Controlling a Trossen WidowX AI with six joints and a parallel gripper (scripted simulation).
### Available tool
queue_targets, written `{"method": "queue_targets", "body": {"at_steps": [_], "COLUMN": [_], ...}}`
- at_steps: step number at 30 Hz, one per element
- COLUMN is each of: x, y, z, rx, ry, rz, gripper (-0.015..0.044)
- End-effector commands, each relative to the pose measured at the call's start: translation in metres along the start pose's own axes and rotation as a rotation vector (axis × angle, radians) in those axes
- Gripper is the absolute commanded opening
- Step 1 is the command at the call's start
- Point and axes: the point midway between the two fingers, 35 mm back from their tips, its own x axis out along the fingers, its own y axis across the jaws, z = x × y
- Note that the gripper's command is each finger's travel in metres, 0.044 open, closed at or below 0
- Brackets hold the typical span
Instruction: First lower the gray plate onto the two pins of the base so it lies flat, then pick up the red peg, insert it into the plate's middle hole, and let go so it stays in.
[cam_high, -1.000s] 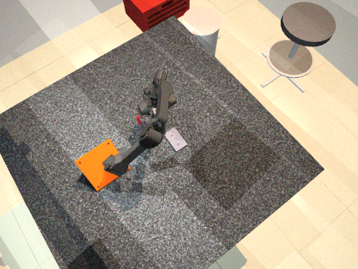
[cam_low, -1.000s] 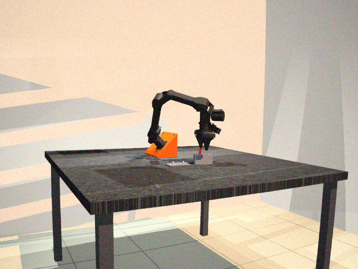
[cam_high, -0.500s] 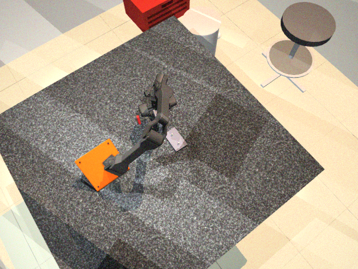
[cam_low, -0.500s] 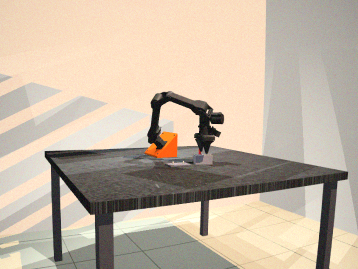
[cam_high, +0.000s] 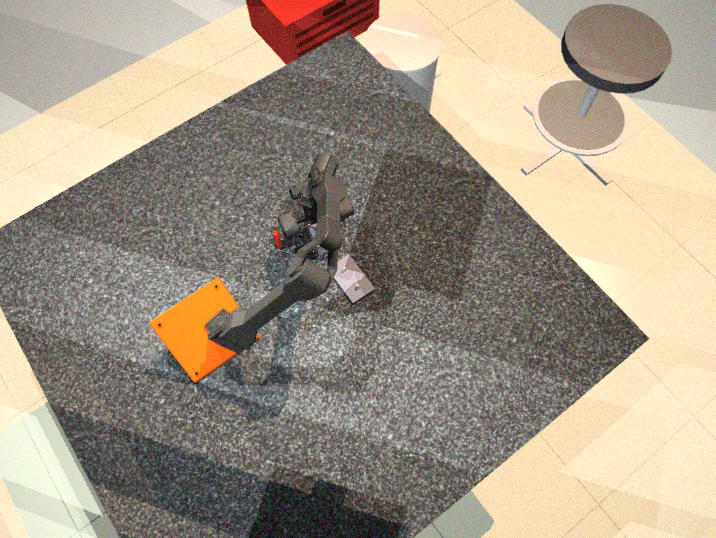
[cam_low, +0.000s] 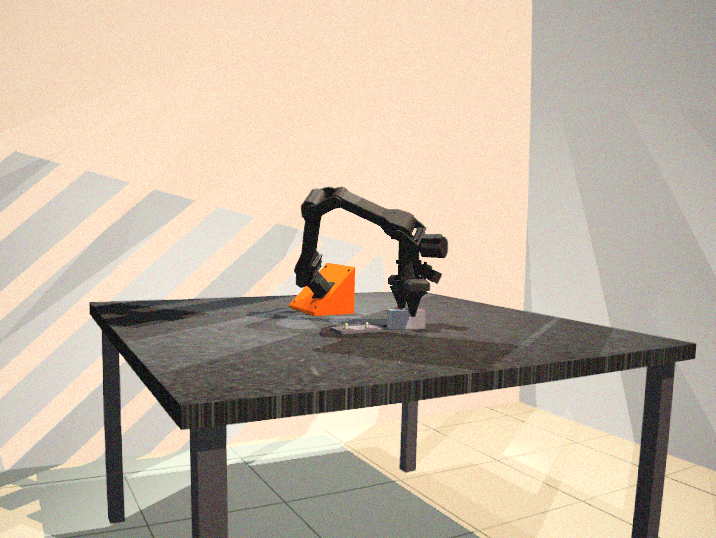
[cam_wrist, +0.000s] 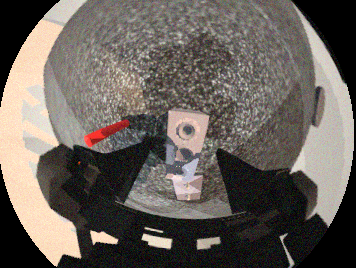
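The gray plate (cam_low: 397, 319) (cam_wrist: 199, 120) stands on the table like a thick block, holes facing up, beside the base and off its pins. The base (cam_high: 362, 283) (cam_low: 354, 330) (cam_wrist: 180, 195) lies flat with two pins up. My gripper (cam_low: 406, 310) (cam_wrist: 184, 147) is open and low over the plate, one finger on each side of it in the wrist view, with nothing gripped. The red peg (cam_high: 277, 239) (cam_wrist: 107, 132) stands upright beside the plate, outside the left finger in the wrist view. The arm hides most of the plate in the top view and the peg in the exterior view.
The orange wedge mount (cam_high: 188, 338) (cam_low: 342, 292) carries the arm on the speckled dark table (cam_high: 520, 277) (cam_low: 260, 370). A red cabinet (cam_high: 312, 26), a pale cylinder (cam_high: 413, 63) and a round stool (cam_high: 616, 43) stand beyond the table's edges.
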Motion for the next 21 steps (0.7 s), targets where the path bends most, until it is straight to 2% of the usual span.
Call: {"method": "queue_targets", "body": {"at_steps": [1,17,21], "x": [0.009,0.031,0.031], "y": [0.001,0.002,0.002], "z": [-0.002,-0.004,-0.004], "rx": [-0.003,-0.003,-0.003], "ry": [0.007,0.010,0.010], "rz": [0.002,0.002,0.002], "gripper": [0.0440,0.0440,0.0335]}}
